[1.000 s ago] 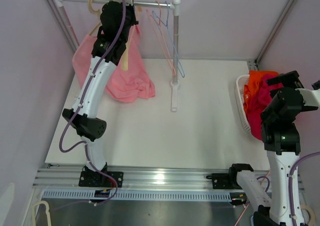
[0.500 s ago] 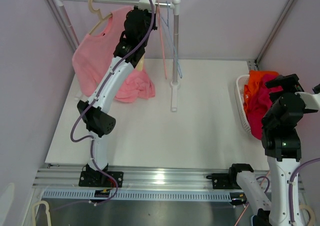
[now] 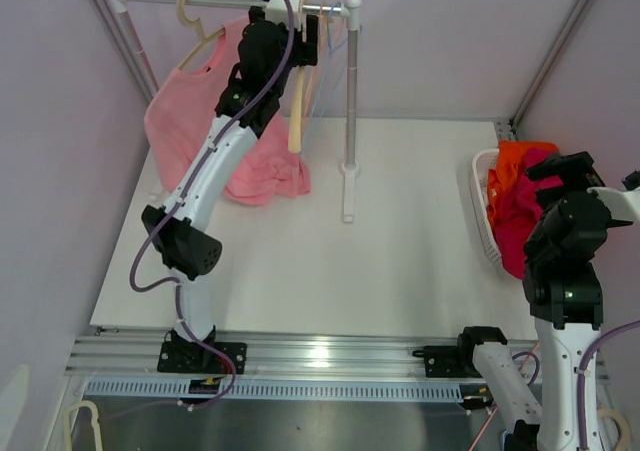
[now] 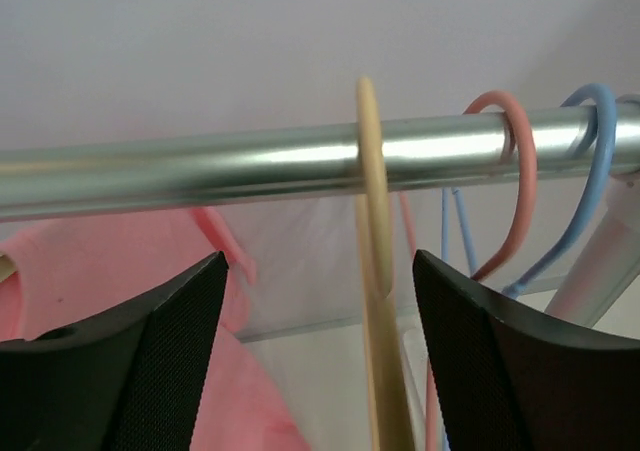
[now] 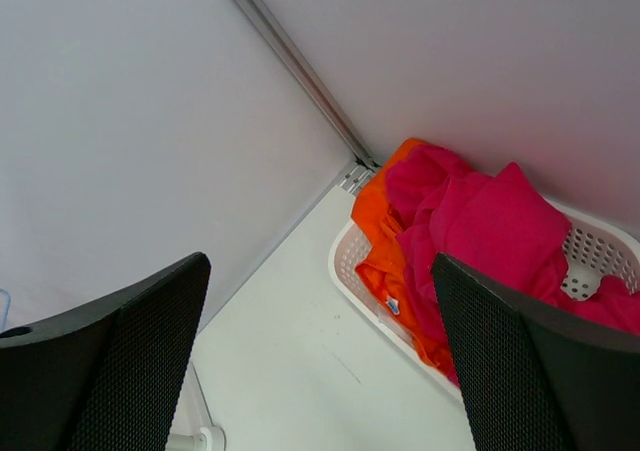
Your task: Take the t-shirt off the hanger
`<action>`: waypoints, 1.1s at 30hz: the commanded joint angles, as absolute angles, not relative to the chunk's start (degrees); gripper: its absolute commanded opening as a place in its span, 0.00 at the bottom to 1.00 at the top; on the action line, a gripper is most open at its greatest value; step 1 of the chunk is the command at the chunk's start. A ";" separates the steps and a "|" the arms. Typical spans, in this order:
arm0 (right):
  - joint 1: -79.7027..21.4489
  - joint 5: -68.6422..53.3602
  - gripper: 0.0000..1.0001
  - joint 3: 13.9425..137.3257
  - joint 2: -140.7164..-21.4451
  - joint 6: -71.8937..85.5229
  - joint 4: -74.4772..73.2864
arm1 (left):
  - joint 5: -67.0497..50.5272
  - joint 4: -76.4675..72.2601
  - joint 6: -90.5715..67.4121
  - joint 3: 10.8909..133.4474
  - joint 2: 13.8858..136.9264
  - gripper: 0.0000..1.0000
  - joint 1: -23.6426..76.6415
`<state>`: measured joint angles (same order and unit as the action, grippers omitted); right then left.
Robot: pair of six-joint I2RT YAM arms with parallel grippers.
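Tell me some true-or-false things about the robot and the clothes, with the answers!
1. The pink t-shirt hangs on a hanger on the rail. True.
2. The white basket is empty. False: it holds orange clothes and magenta clothes.
3. The left gripper is open, with the cream hanger between its fingers. True.
4. The right gripper is holding a shirt. False: it is open and holds nothing.
5. A green hanger hangs on the rail. False: beside the cream one there are a pink hanger and a blue hanger.
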<state>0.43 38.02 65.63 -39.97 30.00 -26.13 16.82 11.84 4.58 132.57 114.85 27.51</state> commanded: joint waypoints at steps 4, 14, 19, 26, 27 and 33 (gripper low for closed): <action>0.18 34.91 0.96 66.88 -38.93 30.32 -27.07 | 11.47 12.92 -1.82 125.52 101.09 0.89 23.21; 0.26 29.88 0.97 70.84 -41.83 30.32 -27.51 | 7.82 9.08 -7.56 110.75 88.95 0.99 9.32; 0.18 28.65 0.97 70.40 -42.36 31.38 -26.37 | 5.10 5.44 -8.52 108.96 90.07 1.00 5.37; 0.18 29.44 0.98 70.58 -44.47 28.57 -23.04 | 1.59 10.02 -10.36 117.23 98.25 0.99 0.89; 0.18 29.44 0.98 71.01 -44.82 28.13 -22.59 | 0.97 10.02 -10.89 117.51 98.87 0.99 0.10; -1.13 26.81 0.98 73.39 -48.95 29.27 -20.22 | -1.84 11.94 -11.16 123.65 105.27 0.99 -3.34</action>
